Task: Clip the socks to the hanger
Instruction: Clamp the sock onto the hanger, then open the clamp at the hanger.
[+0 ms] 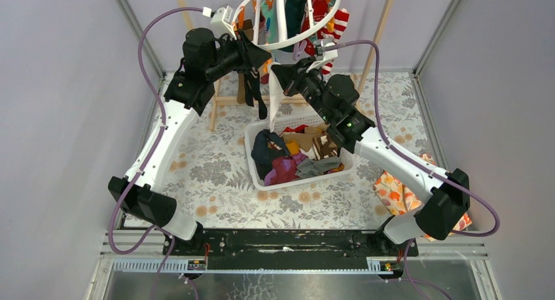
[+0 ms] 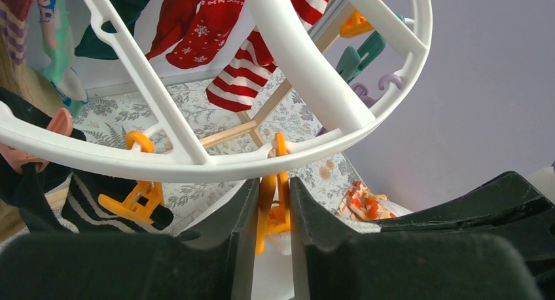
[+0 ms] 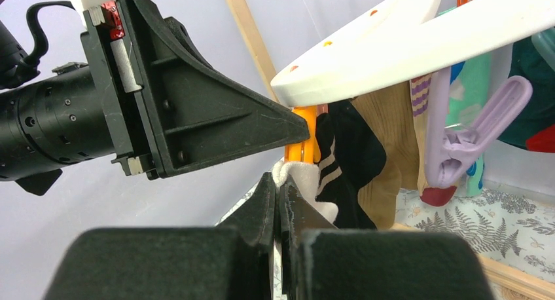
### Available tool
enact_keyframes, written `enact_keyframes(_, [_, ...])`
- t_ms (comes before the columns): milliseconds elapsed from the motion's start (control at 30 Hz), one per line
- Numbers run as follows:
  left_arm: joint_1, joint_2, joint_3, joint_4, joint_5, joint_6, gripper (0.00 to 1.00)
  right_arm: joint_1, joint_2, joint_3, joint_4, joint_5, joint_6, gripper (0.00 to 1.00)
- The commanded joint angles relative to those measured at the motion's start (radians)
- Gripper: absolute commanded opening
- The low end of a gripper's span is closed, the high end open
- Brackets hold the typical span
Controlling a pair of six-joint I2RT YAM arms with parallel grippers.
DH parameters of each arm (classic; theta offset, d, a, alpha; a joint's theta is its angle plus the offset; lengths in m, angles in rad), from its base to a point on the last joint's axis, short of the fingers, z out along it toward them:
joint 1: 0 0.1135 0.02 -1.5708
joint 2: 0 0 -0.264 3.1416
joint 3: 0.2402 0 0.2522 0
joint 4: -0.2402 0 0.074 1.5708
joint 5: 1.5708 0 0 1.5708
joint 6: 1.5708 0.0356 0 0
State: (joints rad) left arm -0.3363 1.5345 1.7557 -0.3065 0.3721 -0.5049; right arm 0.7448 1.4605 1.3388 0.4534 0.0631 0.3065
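Observation:
The white ring hanger [image 1: 288, 18] hangs at the back, with several socks clipped on it. My left gripper [image 1: 262, 54] is opening around an orange clip [image 2: 275, 202] under the ring's rim [image 2: 196, 159]. My right gripper [image 1: 278, 74] is shut on a white sock [image 3: 298, 175]. It holds the sock's top edge right at the bottom of that orange clip [image 3: 302, 146]. The rest of the sock hangs down [image 1: 276, 107] towards the basket. A bit of white fabric [image 2: 285, 244] shows beneath the clip in the left wrist view.
A white slotted basket [image 1: 256, 175] with several loose socks stands mid-table under the arms. A wooden rack frame [image 1: 226, 100] carries the hanger. A black striped sock [image 3: 347, 162] hangs beside the orange clip, a lilac clip [image 3: 458, 143] further right. A floral bag [image 1: 396, 192] lies at right.

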Motion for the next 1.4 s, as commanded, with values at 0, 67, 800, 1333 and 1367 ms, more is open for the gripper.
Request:
enact_keyframes(0, [-0.007, -0.019, 0.026, -0.033, -0.019, 0.023, 0.28, 0.009, 0.007, 0.069, 0.056, 0.009, -0.017, 0.00])
enact_keyframes(67, [-0.007, -0.021, 0.029, -0.039, -0.024, 0.027, 0.33, 0.009, 0.009, 0.068, 0.056, 0.010, -0.016, 0.00])
enact_keyframes(800, [-0.002, -0.084, -0.001, -0.101, -0.058, 0.107, 0.96, 0.008, -0.062, -0.009, -0.019, -0.059, -0.022, 0.57])
enact_keyframes(1333, [0.014, -0.108, -0.019, -0.119, -0.037, 0.176, 0.82, -0.246, -0.138, -0.057, -0.088, -0.387, 0.193, 0.65])
enact_keyframes(1367, [0.014, -0.111, -0.018, -0.120, -0.036, 0.180, 0.80, -0.250, -0.128, -0.058, -0.065, -0.411, 0.207, 0.65])
